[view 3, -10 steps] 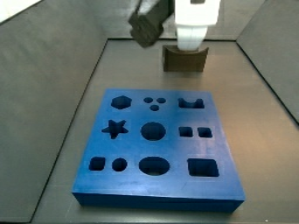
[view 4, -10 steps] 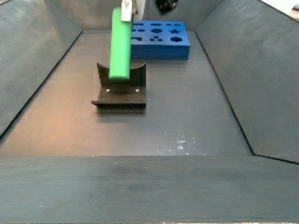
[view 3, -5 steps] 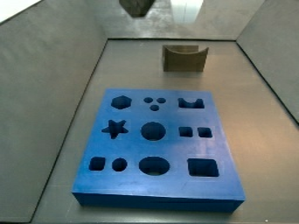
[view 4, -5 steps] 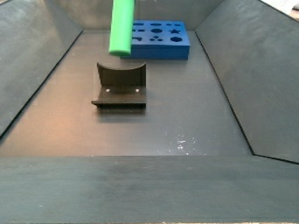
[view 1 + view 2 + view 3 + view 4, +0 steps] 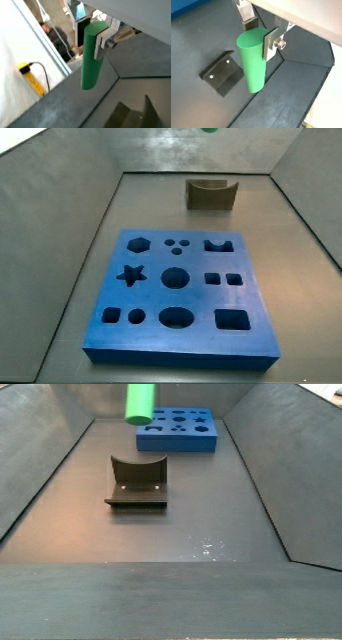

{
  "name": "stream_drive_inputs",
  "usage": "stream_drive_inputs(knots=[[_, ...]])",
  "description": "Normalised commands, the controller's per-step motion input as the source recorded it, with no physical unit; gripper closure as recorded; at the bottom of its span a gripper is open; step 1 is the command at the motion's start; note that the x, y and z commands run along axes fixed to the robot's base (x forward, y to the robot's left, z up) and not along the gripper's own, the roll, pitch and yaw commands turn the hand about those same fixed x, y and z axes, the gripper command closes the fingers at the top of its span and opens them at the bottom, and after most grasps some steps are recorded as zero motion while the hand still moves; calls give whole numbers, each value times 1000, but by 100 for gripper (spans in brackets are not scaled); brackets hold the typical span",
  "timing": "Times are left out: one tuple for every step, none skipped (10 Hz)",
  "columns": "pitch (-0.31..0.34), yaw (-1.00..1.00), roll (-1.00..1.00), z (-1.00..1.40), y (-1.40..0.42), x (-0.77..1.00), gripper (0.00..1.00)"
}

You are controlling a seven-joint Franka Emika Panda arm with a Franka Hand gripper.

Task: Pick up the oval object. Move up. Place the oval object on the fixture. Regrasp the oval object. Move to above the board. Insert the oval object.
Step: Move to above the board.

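The gripper is up high, well above the floor of the enclosure, out of frame in both side views. Both wrist views show its silver fingers clamped on the top end of the oval object, one plate with a bolt pressed flat against the peg's side and the other on the opposite side.

The oval object is a smooth bright-green plastic peg with a flat oval end face and rounded sides. It hangs straight down from the fingers with most of its length free below them. In a side view only its lower end shows, dropping in from the top edge; in a side view a small green sliver shows at the very top.

The fixture, dark olive-brown with a curved notch in its top, stands on the grey floor with nothing in it. In a wrist view it lies below and to the side of the peg, well apart from it.

The board, blue with star, hexagon, round and square cut-outs, lies flat on the floor, apart from the fixture.
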Motion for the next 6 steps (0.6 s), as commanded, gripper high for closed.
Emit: stream_drive_inputs(knots=[[96,1000,-505,351,-1000,-366,100],[78,1000,-497,353,-1000,-357,100],[41,1000,-487,331,-1000,-343,100],[18,1000,-474,342,-1000,-334,100],[-7,1000,-462,349,-1000,-315,100],[-37,1000,-447,340,-1000,-288,100]])
